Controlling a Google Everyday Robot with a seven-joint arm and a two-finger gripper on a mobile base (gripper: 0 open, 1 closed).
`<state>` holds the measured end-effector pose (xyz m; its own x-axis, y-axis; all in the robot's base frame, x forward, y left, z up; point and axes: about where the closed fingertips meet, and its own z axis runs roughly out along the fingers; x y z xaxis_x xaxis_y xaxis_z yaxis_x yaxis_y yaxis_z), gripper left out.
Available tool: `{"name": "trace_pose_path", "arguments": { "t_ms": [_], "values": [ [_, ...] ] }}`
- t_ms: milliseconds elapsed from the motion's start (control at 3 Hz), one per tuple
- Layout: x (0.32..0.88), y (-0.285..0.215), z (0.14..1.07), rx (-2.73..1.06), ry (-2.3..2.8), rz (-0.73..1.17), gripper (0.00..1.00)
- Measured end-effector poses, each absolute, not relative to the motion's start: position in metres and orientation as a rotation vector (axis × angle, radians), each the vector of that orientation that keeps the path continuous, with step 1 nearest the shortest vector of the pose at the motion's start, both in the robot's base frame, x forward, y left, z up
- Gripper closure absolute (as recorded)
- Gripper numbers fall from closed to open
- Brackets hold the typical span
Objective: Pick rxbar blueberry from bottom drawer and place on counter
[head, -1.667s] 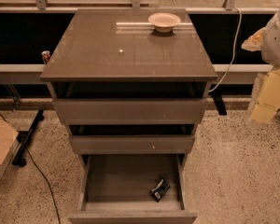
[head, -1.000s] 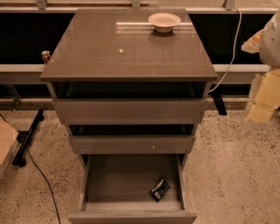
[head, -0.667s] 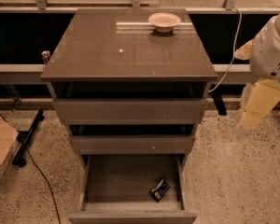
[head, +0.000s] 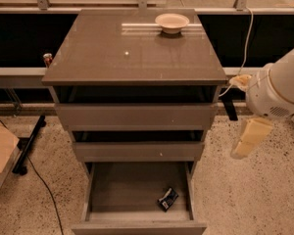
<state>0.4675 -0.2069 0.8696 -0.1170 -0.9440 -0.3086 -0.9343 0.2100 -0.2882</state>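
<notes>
The rxbar blueberry (head: 167, 199) is a small dark bar with white lettering. It lies at the front right of the open bottom drawer (head: 137, 190), slightly askew. The counter (head: 132, 50) is the glossy grey-brown top of the cabinet. My gripper (head: 246, 140) is cream-coloured and hangs from the white arm (head: 279, 89) to the right of the cabinet. It is a little above the height of the counter, outside the drawer and well above and to the right of the bar. It holds nothing that I can see.
A pale round bowl (head: 172, 22) stands at the back right of the counter. The two upper drawers (head: 136, 116) are pulled out a little. A cardboard box (head: 1, 153) and a black cable (head: 44, 185) lie on the floor at the left. A can (head: 47, 59) stands behind the cabinet's left side.
The arm and gripper have moved left and down, closer to the cabinet's right side. The bar, drawers and bowl have not moved.
</notes>
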Motion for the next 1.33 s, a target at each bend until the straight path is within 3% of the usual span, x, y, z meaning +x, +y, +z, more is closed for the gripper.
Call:
{"name": "trace_pose_path", "arguments": {
  "t_ms": [667,1333],
  "values": [
    [0.487,-0.213,0.82,-1.726,2.006,0.009,0.0],
    [0.497,-0.18,0.783,-1.73,1.993,0.086,0.0]
  ]
}}
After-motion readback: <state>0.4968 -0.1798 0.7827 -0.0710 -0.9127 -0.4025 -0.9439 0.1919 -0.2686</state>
